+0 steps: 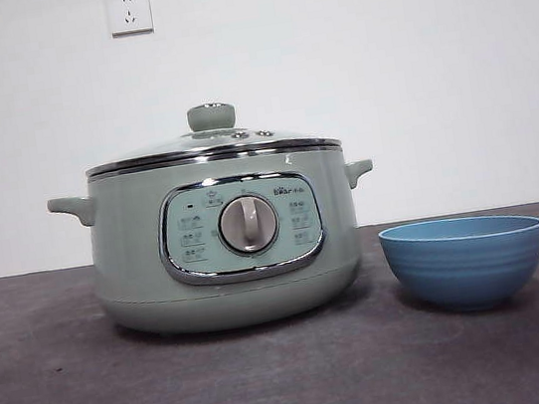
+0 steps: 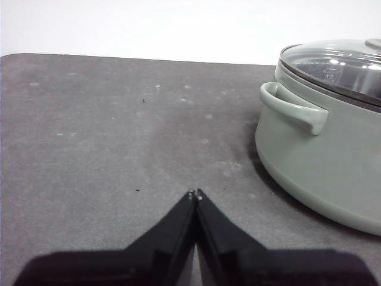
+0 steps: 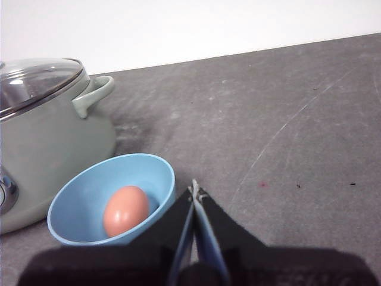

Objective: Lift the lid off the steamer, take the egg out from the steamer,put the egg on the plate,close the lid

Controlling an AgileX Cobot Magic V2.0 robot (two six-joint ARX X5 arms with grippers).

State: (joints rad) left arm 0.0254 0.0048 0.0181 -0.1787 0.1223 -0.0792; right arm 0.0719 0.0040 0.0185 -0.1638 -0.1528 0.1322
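Observation:
The sage-green steamer stands on the table with the glass lid seated on it, knob up. It also shows in the left wrist view and the right wrist view. The blue plate, a deep bowl, stands beside the steamer. In the right wrist view the plate holds a brown egg. My left gripper is shut and empty over bare table, apart from the steamer. My right gripper is shut and empty, beside the plate. Neither arm shows in the front view.
The dark grey table runs to a white wall with two sockets. The steamer's side handles stick out on both sides.

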